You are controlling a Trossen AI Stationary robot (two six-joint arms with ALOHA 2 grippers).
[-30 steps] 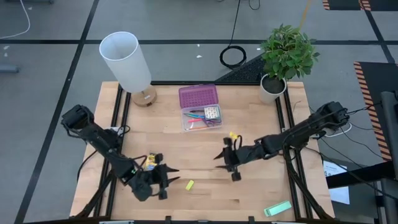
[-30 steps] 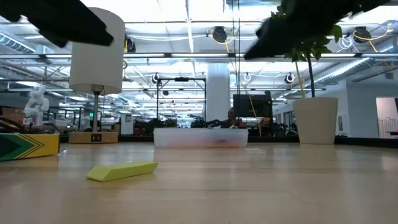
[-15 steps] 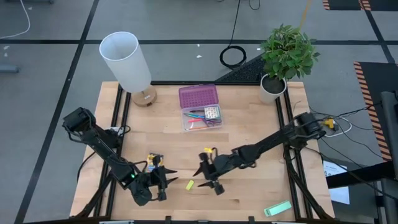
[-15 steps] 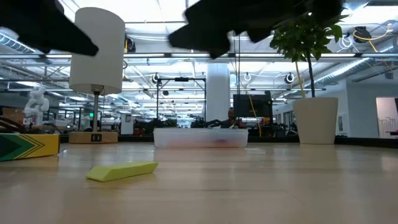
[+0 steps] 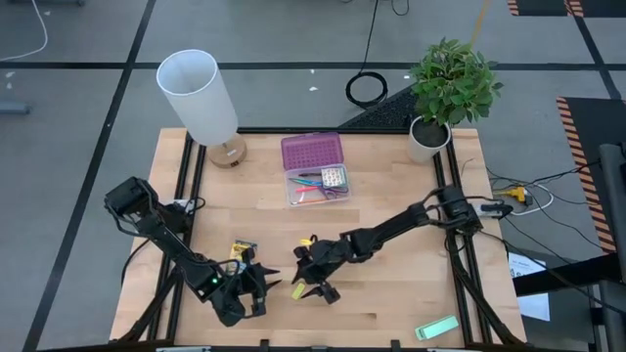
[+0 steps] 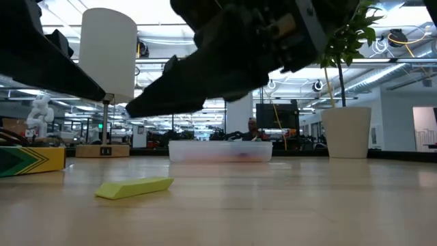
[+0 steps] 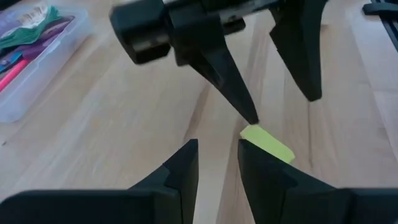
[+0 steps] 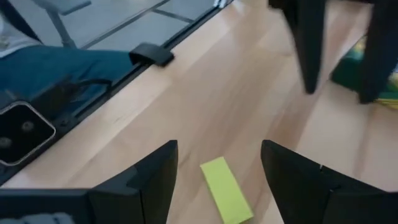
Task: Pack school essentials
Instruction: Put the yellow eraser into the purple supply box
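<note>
At the far left the lamp (image 5: 199, 98) is standing off the working area, out of the arms' way. Nearer, the left gripper (image 5: 256, 289) is hanging low over the near-left of the surface (image 5: 391, 196), its fingers (image 7: 180, 171) drawn almost together with only a slim gap and nothing between them; it is pointing right toward the block (image 5: 298, 290), probably waiting beside it and leaving the pick to the other arm. Just behind that gripper the crayon box (image 5: 240, 253) is lying on the surface, not yet packed. The block, a small yellow piece, is resting flat on the bare wood near the front, between the two grippers. The right gripper (image 5: 311, 282) is reaching across from the right and hovering directly over the block, fingers (image 8: 149, 180) spread wide on either side of it and not yet touching, which looks like the approach for a grasp from above. Farther back, at the middle of the surface, the case (image 5: 315, 169) is lying open, its purple lid turned back so the tray is free to receive things; pencils, scissors and a small packet are already lying inside. At the far right the plant (image 5: 448, 90) is standing in its pot, and a pale green block (image 5: 435, 328) is lying at the near-right edge, well apart from the work.
</note>
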